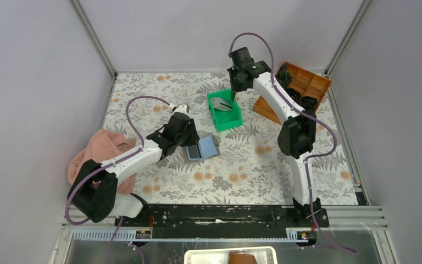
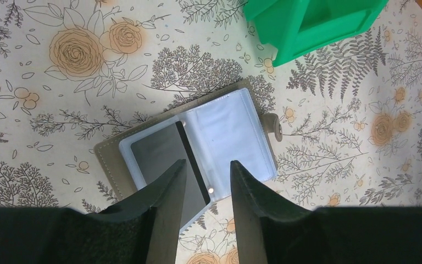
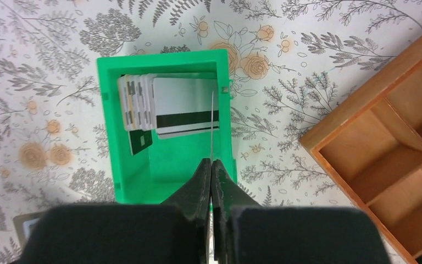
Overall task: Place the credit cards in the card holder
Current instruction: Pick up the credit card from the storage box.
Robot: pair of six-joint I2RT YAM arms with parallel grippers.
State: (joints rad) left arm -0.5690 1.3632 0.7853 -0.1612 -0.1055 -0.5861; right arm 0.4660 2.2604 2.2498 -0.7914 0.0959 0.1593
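Observation:
The card holder (image 1: 204,148) lies open on the floral table, its clear sleeves up and its grey cover edge (image 2: 107,159) showing. A dark credit card (image 2: 156,151) sits in its left sleeve. My left gripper (image 2: 209,179) is open and hovers just above the holder's near edge, its fingers either side of the card's right edge. My right gripper (image 3: 212,165) is shut on a thin credit card (image 3: 212,124), seen edge-on, above the green bin (image 3: 110,126). Several more cards (image 3: 167,113) lean at the bin's far end. In the top view the right gripper (image 1: 234,97) is over the bin.
The green bin (image 1: 215,118) stands just beyond the holder and shows in the left wrist view (image 2: 313,27). A brown compartment tray (image 1: 307,82) sits at the back right, close to the right arm (image 3: 395,148). A pink cloth (image 1: 96,151) lies at the left by the left arm.

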